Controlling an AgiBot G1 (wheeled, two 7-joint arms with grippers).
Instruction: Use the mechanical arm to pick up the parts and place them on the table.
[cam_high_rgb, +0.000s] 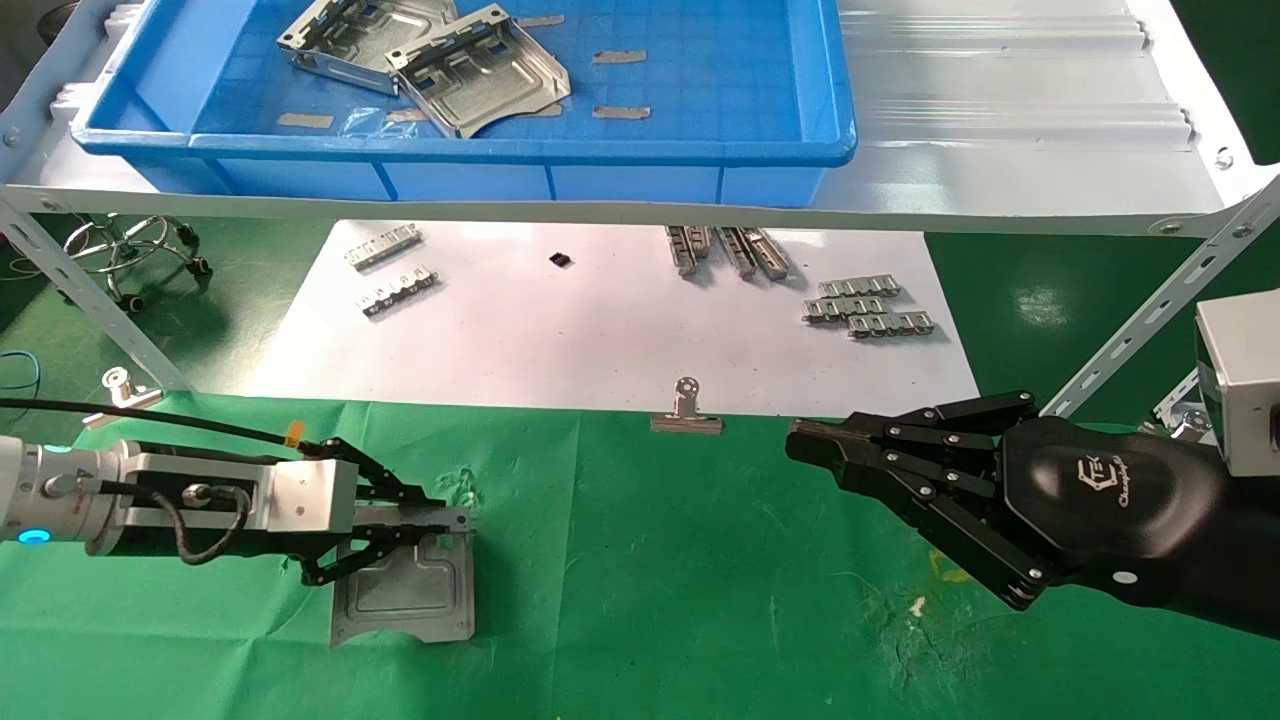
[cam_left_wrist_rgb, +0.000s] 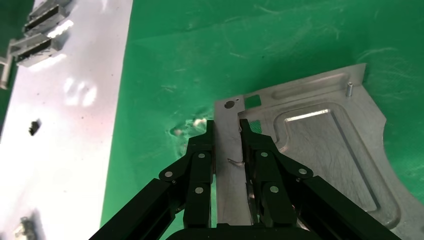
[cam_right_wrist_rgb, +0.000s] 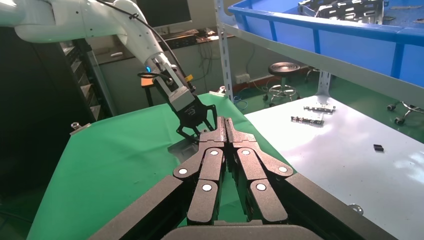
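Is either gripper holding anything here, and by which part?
The left gripper is shut on a silver part, pinching its folded edge strip, over the green table. The right gripper is shut, empty.

right claw | white logo on black housing | lettering too small to read

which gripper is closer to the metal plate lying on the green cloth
Left. The left gripper is clamped on the edge of the metal plate; the right gripper, shut, hovers well off to its right.

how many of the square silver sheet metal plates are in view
3: two square silver sheet metal plates overlap in the blue tray, at and; one lies on the green cloth, clamped by the left gripper.
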